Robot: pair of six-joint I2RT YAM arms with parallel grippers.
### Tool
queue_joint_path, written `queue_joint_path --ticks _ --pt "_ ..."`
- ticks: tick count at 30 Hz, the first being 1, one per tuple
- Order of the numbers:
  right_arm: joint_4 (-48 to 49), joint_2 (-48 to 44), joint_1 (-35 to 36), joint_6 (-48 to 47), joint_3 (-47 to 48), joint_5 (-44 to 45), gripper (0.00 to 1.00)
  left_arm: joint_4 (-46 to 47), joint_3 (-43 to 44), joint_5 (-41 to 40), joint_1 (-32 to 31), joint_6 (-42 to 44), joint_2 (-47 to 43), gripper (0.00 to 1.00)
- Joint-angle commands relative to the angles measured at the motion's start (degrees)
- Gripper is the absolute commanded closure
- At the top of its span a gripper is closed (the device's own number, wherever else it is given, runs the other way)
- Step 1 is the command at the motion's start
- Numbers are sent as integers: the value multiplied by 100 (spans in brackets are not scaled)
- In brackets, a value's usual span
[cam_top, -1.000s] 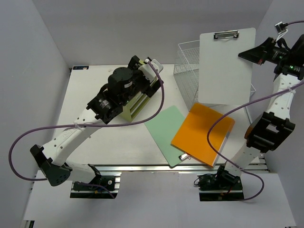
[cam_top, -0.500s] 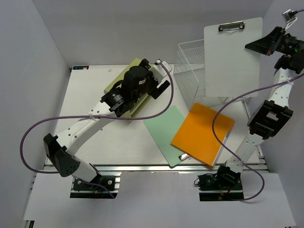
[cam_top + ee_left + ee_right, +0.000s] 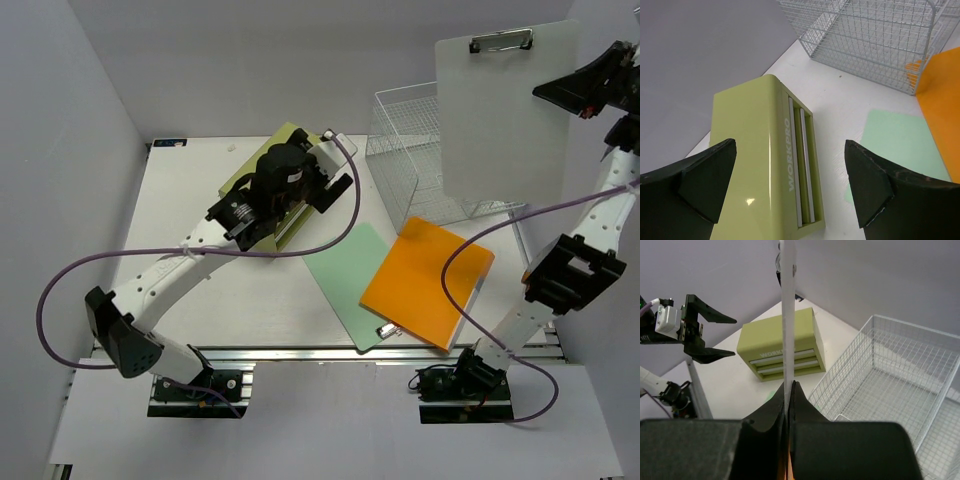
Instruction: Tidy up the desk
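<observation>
- The counter (image 3: 270, 300) is the big white top with a silver rail along its near edge. It fills the middle of the overhead view and carries everything except what is in the air.
- Two flat things lie loose on its right half. An orange board (image 3: 425, 280) sits askew and overlaps a pale green sheet (image 3: 345, 270). A bit of metal clip shows at the orange board's near edge, but we cannot tell what it belongs to.
- At the far right stands the wire tray rack (image 3: 410, 150). As far as we can see its baskets hold nothing.
- Toward the far left stands the olive-green drawer box (image 3: 755, 150), its drawer fronts facing the rack and sitting flush.
- The right tool (image 3: 788, 390) has its fingers pressed together on the edge of a white clipboard (image 3: 505, 110), which it holds high in the air, above and just on the near side of the rack and touching nothing else.
- The left tool (image 3: 790, 180) hangs over the drawer box with its fingers spread wide and nothing between them.
- We judge the job to be at an early stage: one item is lifted but not filed, and none has reached the rack.
- What seems left is to set the clipboard into a tray, then clear the orange board and the green sheet off the counter.
</observation>
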Motion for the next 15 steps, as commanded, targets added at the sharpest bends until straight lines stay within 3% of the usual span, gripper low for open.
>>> queue_joint_path --ticks 1,4,6,8,10,11,13,14,15 --pt "1216 -813 -160 -153 -481 -970 100 97 -279 -76 -17 -18 -655 2" --pt "1471 -1226 -169 -468 -1553 -680 100 62 -411 -103 -17 -62 -857 2" --pt "753 -1542 -187 -1170 -2219 -259 100 18 -455 -103 -17 -115 -954 2" --pt "1194 -1858 -178 -1620 -2643 187 100 -17 -526 -77 -17 -150 -1077 2" --pt "761 -2087 -169 -2103 -3134 558 100 -87 -578 -68 -17 -202 -1156 2" --pt "271 -2402 -160 -2471 -3372 864 100 -96 -605 -68 -17 -237 -1209 2" --pt "-869 -2781 -108 -4199 -3995 1199 100 -131 -657 -85 -8 -255 -1262 2" --pt "-1946 -3157 -108 -5033 -4060 1775 100 -131 -710 -77 -17 -264 -1288 2" --pt "-4376 -3335 -81 -7060 -4043 2121 100 -140 -737 -77 -8 -264 -1297 2"
